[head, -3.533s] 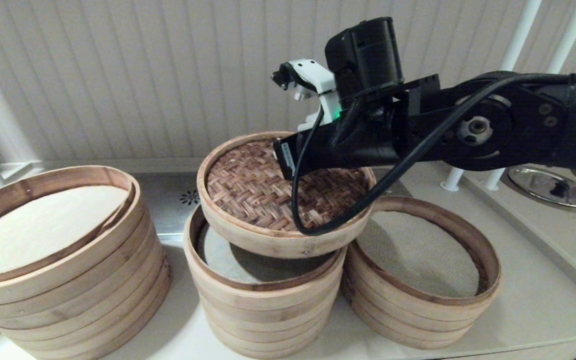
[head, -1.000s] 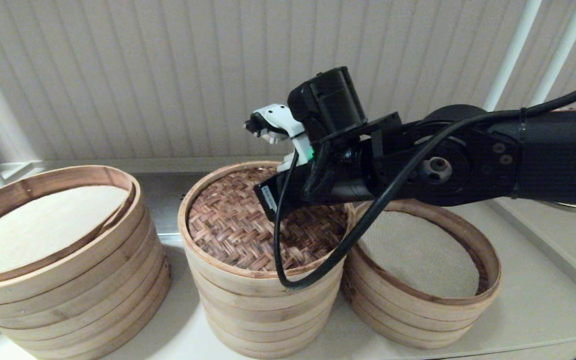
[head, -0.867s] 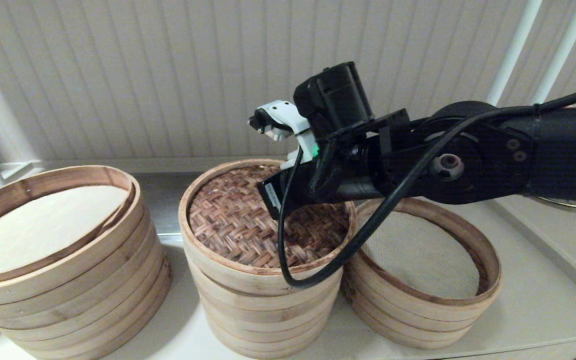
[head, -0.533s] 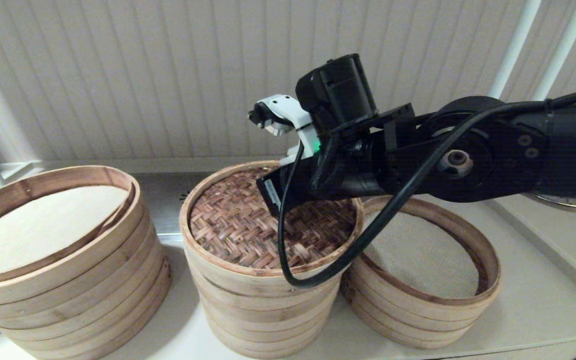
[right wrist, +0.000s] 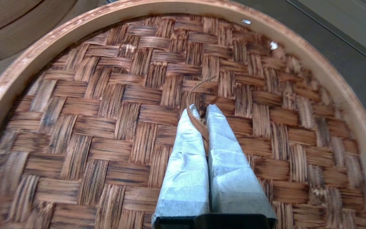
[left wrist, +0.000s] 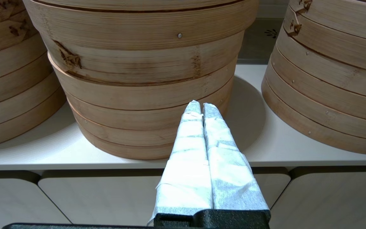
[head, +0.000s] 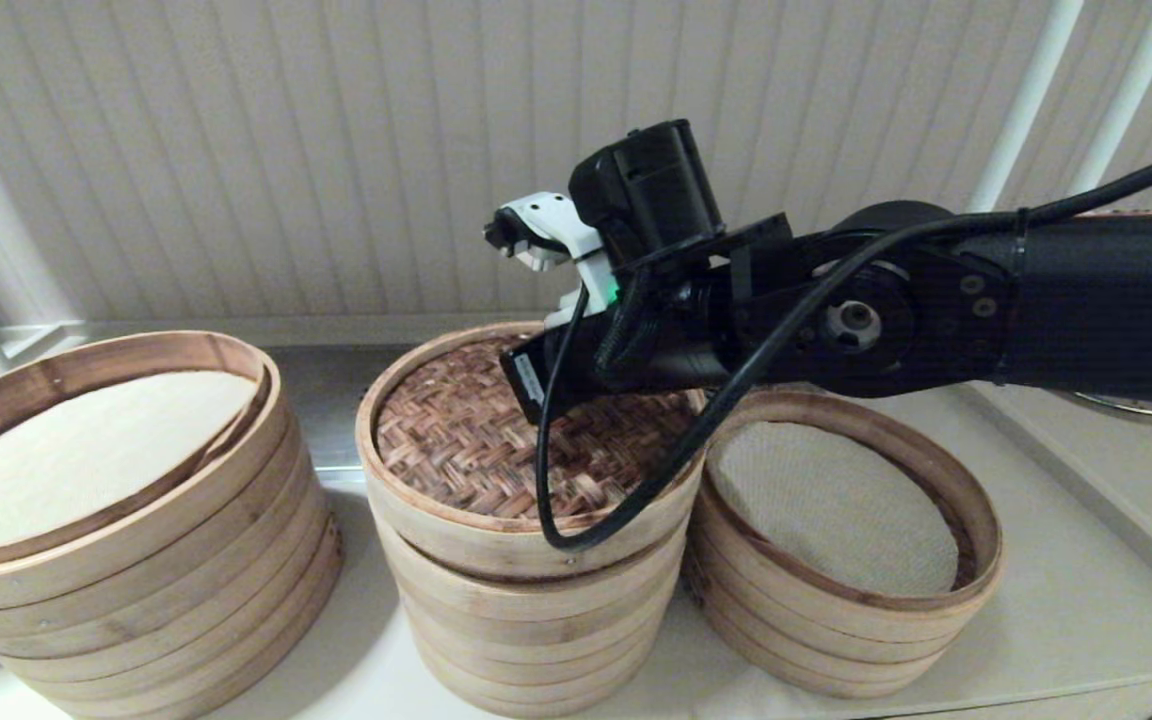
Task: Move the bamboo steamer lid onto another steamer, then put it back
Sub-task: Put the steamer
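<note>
The bamboo steamer lid (head: 456, 450), with its dark woven top and pale hoop, lies on the taller middle stack (head: 526, 620), its right side slightly raised, with a thin dark seam under its rim. My right gripper (right wrist: 202, 109) is over the lid's centre (right wrist: 106, 111), shut on the thin brown handle strip (right wrist: 199, 124) of the lid. In the head view my right wrist (head: 636, 350) hides the fingers. The other steamer (head: 836, 510), low with an off-white liner, stands uncovered just right of the middle stack. My left gripper (left wrist: 201, 105) is parked in front of the counter edge, shut on nothing.
A stack (head: 106, 520) with a cream liner stands at the left. A metal drain plate (head: 376, 395) lies behind the stacks, against the ribbed wall. White poles (head: 1026, 100) rise at the back right. The arm's black cable (head: 556, 480) droops over the lid.
The lid came down from hanging tilted above the middle stack. In the last second its right side tipped up, and it stayed slightly tipped as my right arm shifted slightly left.
</note>
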Robot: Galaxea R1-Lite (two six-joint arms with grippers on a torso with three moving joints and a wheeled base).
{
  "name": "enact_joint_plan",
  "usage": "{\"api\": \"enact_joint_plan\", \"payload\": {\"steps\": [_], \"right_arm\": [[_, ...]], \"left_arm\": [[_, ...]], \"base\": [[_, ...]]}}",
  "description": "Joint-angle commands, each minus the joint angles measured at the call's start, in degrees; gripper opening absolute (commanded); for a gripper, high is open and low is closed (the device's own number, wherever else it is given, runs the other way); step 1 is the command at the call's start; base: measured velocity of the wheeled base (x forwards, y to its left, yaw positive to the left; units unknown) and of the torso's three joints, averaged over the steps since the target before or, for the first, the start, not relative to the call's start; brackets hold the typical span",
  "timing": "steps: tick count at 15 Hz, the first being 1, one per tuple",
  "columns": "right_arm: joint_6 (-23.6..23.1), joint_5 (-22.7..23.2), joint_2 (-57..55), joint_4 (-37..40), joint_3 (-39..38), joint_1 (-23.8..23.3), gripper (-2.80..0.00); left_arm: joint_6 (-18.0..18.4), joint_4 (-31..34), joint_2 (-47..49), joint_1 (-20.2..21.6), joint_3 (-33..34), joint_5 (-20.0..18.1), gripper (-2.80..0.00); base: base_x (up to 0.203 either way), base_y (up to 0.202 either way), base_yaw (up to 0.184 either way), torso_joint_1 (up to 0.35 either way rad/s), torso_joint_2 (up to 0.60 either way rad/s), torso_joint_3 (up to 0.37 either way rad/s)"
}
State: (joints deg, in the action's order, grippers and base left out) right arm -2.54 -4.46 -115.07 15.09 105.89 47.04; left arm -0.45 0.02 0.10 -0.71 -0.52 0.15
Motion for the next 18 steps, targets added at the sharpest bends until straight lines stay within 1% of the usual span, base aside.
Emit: {"api": "enact_joint_plan", "payload": {"steps": [1, 11, 13, 14, 18], "right_arm": [[0.0, 0.0, -0.9, 0.1, 0.5, 0.2, -2.8], [0.3, 0.0, -0.9, 0.3, -0.4, 0.5, -2.8], [0.3, -0.7, -0.7, 0.4, -0.6, 0.5, -2.8], [0.3, -2.0, -0.7, 0.2, -0.9, 0.5, 0.0], [0.3, -2.5, 1.7, 0.0, -1.1, 0.6, 0.0]], "left_arm": [[0.0, 0.0, 0.0, 0.0, 0.0, 0.0, -2.8], [-0.1, 0.0, 0.0, 0.0, 0.0, 0.0, -2.8], [0.0, 0.0, 0.0, 0.0, 0.0, 0.0, -2.8], [0.0, 0.0, 0.0, 0.0, 0.0, 0.0, -2.8], [0.0, 0.0, 0.0, 0.0, 0.0, 0.0, -2.8]], "base": [[0.0, 0.0, 0.0, 0.0, 0.0, 0.0], [0.0, 0.0, 0.0, 0.0, 0.0, 0.0], [0.0, 0.0, 0.0, 0.0, 0.0, 0.0], [0.0, 0.0, 0.0, 0.0, 0.0, 0.0], [0.0, 0.0, 0.0, 0.0, 0.0, 0.0]]}}
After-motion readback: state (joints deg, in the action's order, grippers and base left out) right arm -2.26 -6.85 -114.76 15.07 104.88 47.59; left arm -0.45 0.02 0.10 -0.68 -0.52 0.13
